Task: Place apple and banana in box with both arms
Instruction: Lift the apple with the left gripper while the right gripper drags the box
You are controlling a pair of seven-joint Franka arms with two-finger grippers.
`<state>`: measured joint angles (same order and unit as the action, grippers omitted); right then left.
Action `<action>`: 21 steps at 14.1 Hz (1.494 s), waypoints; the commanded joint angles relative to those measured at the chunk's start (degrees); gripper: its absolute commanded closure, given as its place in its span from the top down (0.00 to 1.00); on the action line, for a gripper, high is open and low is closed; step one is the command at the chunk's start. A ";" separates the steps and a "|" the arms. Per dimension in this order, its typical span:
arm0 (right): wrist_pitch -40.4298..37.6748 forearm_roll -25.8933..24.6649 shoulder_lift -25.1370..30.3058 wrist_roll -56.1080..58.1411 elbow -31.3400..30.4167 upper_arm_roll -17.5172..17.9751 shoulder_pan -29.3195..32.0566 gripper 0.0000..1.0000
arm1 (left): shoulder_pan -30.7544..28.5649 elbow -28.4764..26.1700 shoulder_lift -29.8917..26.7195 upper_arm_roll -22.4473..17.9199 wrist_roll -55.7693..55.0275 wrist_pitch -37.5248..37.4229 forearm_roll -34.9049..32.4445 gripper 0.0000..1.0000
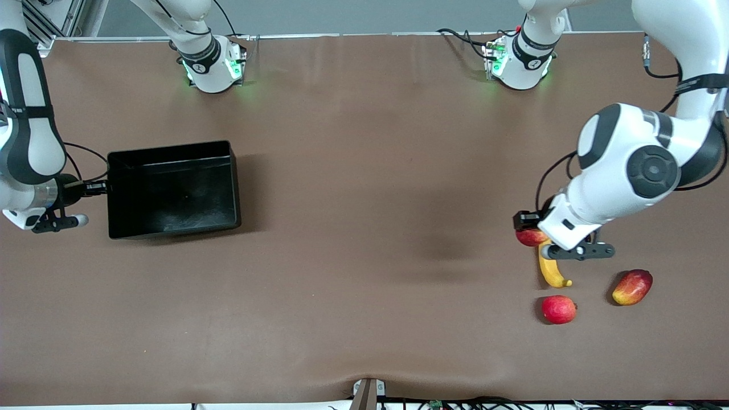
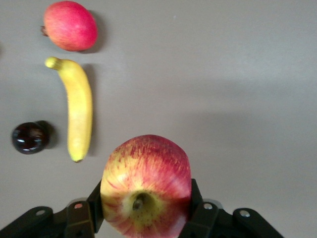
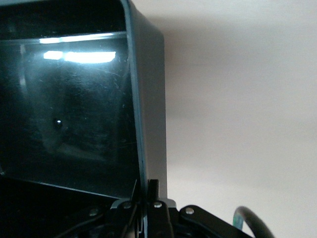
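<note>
The apple (image 1: 529,237), red with yellow streaks, sits between the fingers of my left gripper (image 1: 533,232) at the left arm's end of the table. In the left wrist view the apple (image 2: 146,186) fills the jaws of the left gripper (image 2: 146,210), stem dimple toward the camera. The yellow banana (image 1: 552,267) lies on the table beside the apple, nearer the front camera, and also shows in the left wrist view (image 2: 79,111). The black box (image 1: 171,149) stands at the right arm's end. My right gripper (image 1: 103,187) is shut on the box's end wall (image 3: 148,99), fingers (image 3: 154,191) on either side of it.
A pinkish-red round fruit (image 1: 558,309) and a red-yellow mango (image 1: 632,287) lie near the banana, nearer the front camera. A small dark round fruit (image 2: 29,137) lies beside the banana in the left wrist view. Bare brown table lies between the box and the fruits.
</note>
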<state>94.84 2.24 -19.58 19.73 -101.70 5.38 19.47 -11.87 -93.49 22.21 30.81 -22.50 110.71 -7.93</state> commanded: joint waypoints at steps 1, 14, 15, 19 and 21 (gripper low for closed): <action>-7.21 6.00 0.86 -6.97 4.66 -0.11 -4.95 0.00 | -0.44 -2.40 -2.52 3.01 -4.73 1.44 0.28 0.00; 13.06 16.83 -3.97 -40.90 6.25 -0.11 -37.91 0.00 | 3.34 -2.22 0.03 4.43 -15.89 5.66 -0.16 0.00; 15.00 17.10 -5.02 -41.96 6.25 -0.20 -39.58 0.00 | 3.87 -2.05 -0.06 4.43 -16.17 5.66 -0.16 0.00; 23.43 19.12 -8.71 -45.04 6.17 -0.20 -44.50 0.00 | 3.87 -2.14 0.12 4.43 -16.43 5.66 -1.21 0.00; 27.40 19.03 -10.73 -50.37 6.16 -0.29 -47.06 0.00 | 4.31 -2.22 0.73 4.43 -18.01 5.66 -1.39 0.00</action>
<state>119.56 19.34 -29.18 -26.67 -96.23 5.81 -24.91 -7.92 -95.36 22.81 35.12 -38.37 115.73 -8.09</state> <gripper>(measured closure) 0.943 0.344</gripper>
